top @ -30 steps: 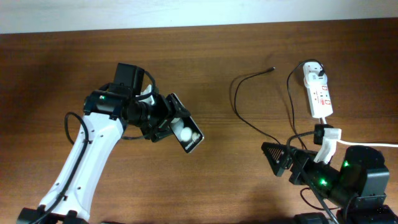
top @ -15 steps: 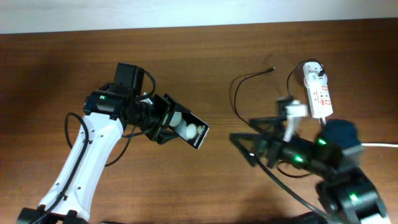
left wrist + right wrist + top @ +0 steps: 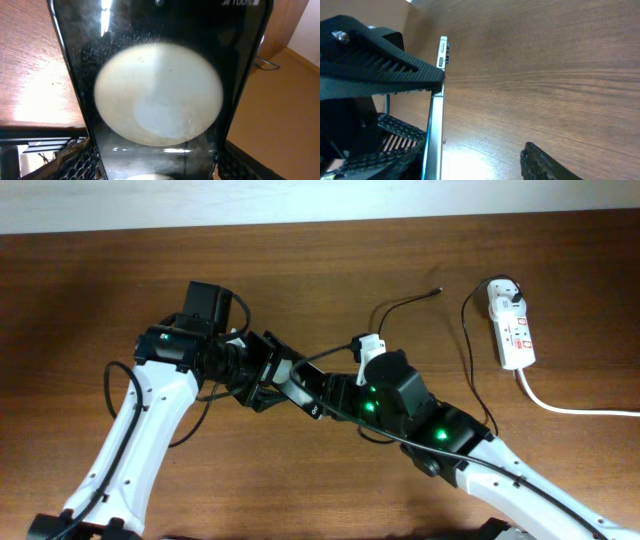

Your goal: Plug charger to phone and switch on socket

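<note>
The black phone is held off the table in my left gripper, which is shut on it. In the left wrist view the phone's glossy face with a white round blob fills the frame. My right gripper is open and right at the phone's free end. In the right wrist view the phone shows edge-on, close to the left finger of my right gripper. The charger, a thin black cable, lies on the table with its plug tip free. The white socket lies at the far right.
The socket's thick white cord runs off to the right edge. The wooden table ends at a pale wall along the back. My right arm crosses over the charger's lower stretch.
My right arm has swung from the lower right corner leftward across the table to the phone. My left gripper has kept hold of the phone and shifted it slightly.
</note>
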### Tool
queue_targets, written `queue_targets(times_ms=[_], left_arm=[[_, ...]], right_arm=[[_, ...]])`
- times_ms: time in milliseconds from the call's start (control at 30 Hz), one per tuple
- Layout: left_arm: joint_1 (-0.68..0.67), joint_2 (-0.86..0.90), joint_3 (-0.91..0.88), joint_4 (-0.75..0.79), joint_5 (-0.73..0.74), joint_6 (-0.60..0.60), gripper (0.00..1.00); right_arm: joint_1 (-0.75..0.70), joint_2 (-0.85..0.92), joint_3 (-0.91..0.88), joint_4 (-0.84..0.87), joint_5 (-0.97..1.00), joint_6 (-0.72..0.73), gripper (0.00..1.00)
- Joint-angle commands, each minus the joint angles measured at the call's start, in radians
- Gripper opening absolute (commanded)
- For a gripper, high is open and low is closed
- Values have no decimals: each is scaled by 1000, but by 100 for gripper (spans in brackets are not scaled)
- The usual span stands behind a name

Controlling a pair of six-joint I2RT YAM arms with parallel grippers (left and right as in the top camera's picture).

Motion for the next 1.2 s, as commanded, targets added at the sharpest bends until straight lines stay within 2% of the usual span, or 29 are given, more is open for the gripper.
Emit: queue_targets(times_ms=[0,67,167,267,400,433,500,567,600,633,733,833,900,1000,1100,1167], left_arm=[[5,-16,5,3,26,-13,59],[5,-16,5,3,26,-13,59],[5,-16,5,3,26,-13,59],[5,-16,5,3,25,-13,61],[6,-16,5,3,23,79,82],[10,-16,5,3,23,139,91],[50,-16,5,3,89,245,97],[119,-21,6,3,232,445,100],[167,-33,6,-24,296,617,99],[189,-45,6,-60,293,677,99],[229,-105,6,-224,260,984,99],[231,-192,6,-375,51,1103,99],[231,-288,4,-438,-131,1102,99],[231,-477,-79,-352,-160,1093,99],[231,-725,-368,-127,-147,832,99],[231,-798,-561,97,5,633,99]], right_arm=[[5,24,-1,4,13,148,45],[5,23,-1,64,-56,147,27],[5,23,-1,89,-89,146,10],[5,23,-1,87,-120,146,4],[4,-15,-1,84,-164,135,4],[4,-49,-1,70,-165,135,4],[-11,-119,-1,10,-164,131,4],[-49,-206,-1,-98,-163,131,4],[-75,-266,-1,-141,-163,131,4],[-90,-306,-1,-156,-163,131,4],[-114,-411,-1,-211,-163,131,4],[-114,-439,-1,-268,-162,131,4],[-114,-435,-1,-282,-149,131,4],[-114,-435,-1,-283,-124,131,4],[-114,-435,-1,-283,-124,131,4],[-114,-435,-1,-282,-124,132,4]])
